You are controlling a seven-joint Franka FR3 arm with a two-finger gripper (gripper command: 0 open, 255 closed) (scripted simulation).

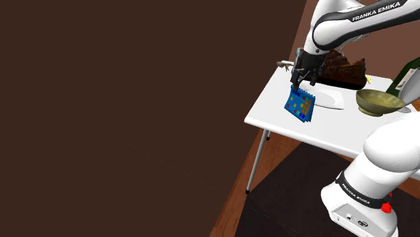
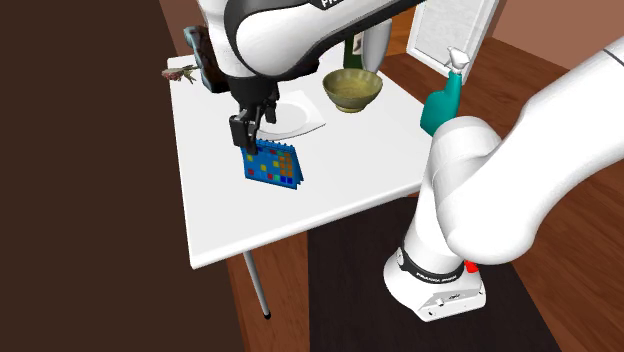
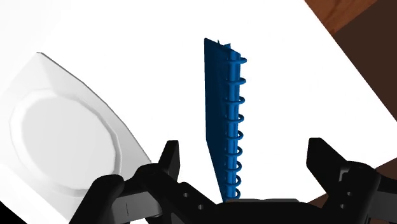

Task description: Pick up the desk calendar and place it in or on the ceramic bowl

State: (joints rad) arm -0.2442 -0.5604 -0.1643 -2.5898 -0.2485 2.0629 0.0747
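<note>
The desk calendar [image 1: 300, 106] is a blue stand-up one with coloured squares and a blue spiral spine, standing on the white table [image 1: 283, 126]. My gripper [image 1: 301, 85] hangs just above its top edge, open. In the wrist view the spiral spine [image 3: 235, 121] runs between the two black fingers [image 3: 169, 156], which stand well apart and do not touch it. The second exterior view shows the gripper [image 2: 248, 136] over the calendar [image 2: 273, 166]. The olive-green bowl [image 1: 379, 102] [image 2: 351, 90] sits empty farther along the table, toward the stand.
A white plate [image 2: 292, 116] [image 3: 57, 140] lies between calendar and bowl. A dark brown lumpy object [image 1: 343, 70] and a dark bottle [image 1: 408, 73] stand at the table's back. A teal spray bottle [image 2: 443, 100] and a twig-like item [image 2: 180, 72] sit near the table's edges.
</note>
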